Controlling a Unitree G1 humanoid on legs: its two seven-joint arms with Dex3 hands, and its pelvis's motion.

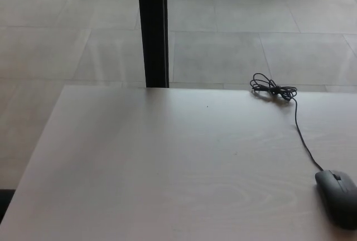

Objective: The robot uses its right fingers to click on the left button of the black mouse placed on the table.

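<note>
A black wired mouse (338, 197) lies on the pale wooden table (167, 168) at the lower right, partly cut off by the picture's right edge. Its thin black cable (302, 138) runs up and back to a coiled bundle (273, 90) near the table's far edge. Neither of my hands shows in the head view.
A black vertical post (152, 29) stands just behind the table's far edge, left of centre. Grey tiled floor (251, 34) lies beyond. The table's left edge (34, 157) slants from far to near.
</note>
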